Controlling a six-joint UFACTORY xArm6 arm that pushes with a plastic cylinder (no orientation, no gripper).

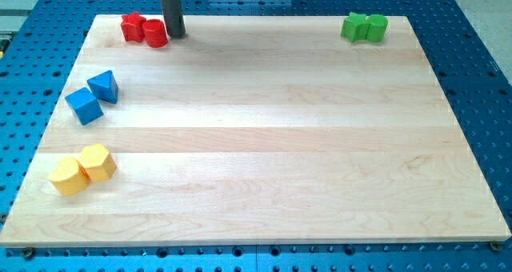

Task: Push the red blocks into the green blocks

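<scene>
Rod parked on the wrong side of the red pair

At the bench's [256, 144] top-left corner sit the red star block [133, 26] and red round block [156, 34], touching. My tip [177, 34] stands just beside the round one, on its right. There is no hand on this arm, only the bare rod. The green blocks [364, 27] lie well apart along the same top edge, toward the view's right. So the tip sits between reds and greens; I'd judge it must get round to the reds' left before pushing rightward.

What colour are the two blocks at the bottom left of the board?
Yellow blocks, in the camera view.
</scene>
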